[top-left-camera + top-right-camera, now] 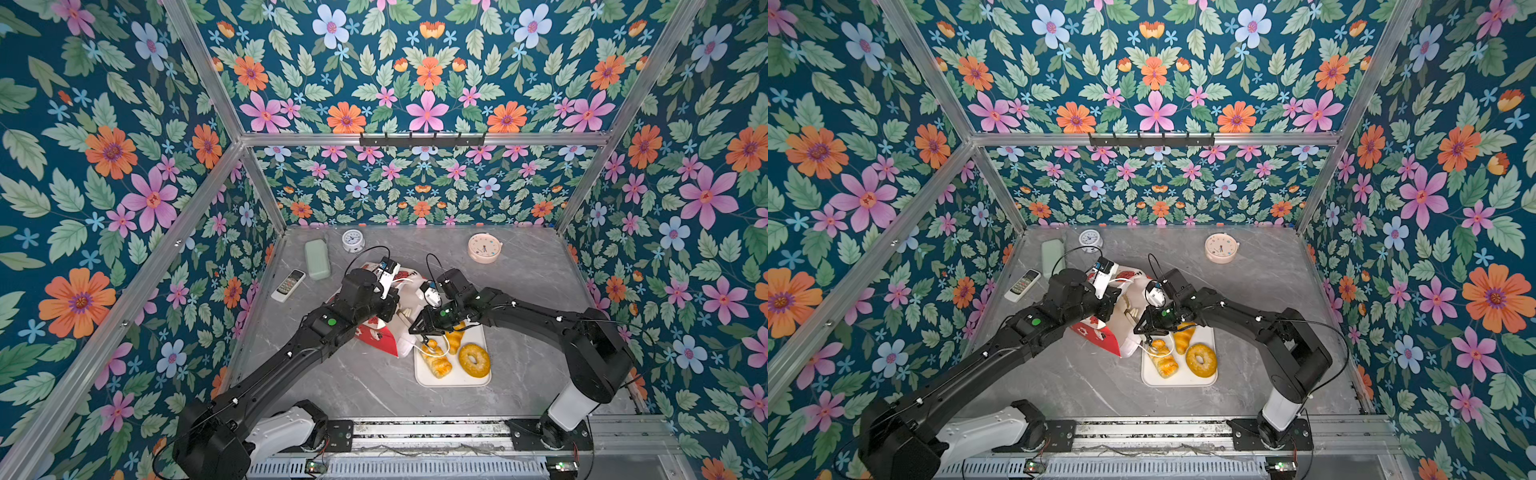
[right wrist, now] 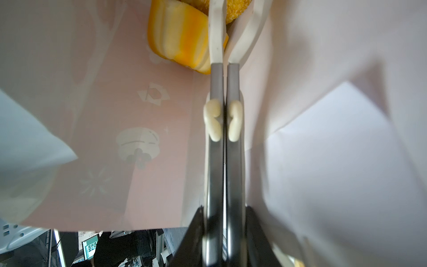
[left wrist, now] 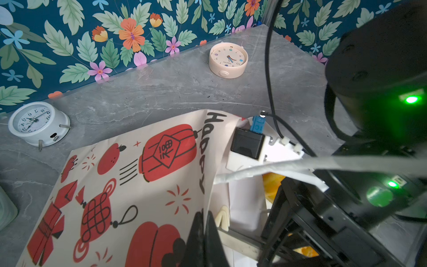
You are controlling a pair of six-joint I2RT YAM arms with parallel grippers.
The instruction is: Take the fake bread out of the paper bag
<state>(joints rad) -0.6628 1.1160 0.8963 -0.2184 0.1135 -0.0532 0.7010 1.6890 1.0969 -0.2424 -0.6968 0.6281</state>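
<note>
My left gripper (image 3: 203, 215) is clamped on the rim of the paper bag (image 3: 138, 185); my right gripper (image 2: 228, 34), jaws nearly together, sits inside beside 1 fake bread (image 2: 180, 39)

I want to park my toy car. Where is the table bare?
Bare table: between the front rail and the paper bag and tray; right of the tray, up to the pink clock. Crowded: the tray of bread, and the back left with remote, green case, white clock.
</note>
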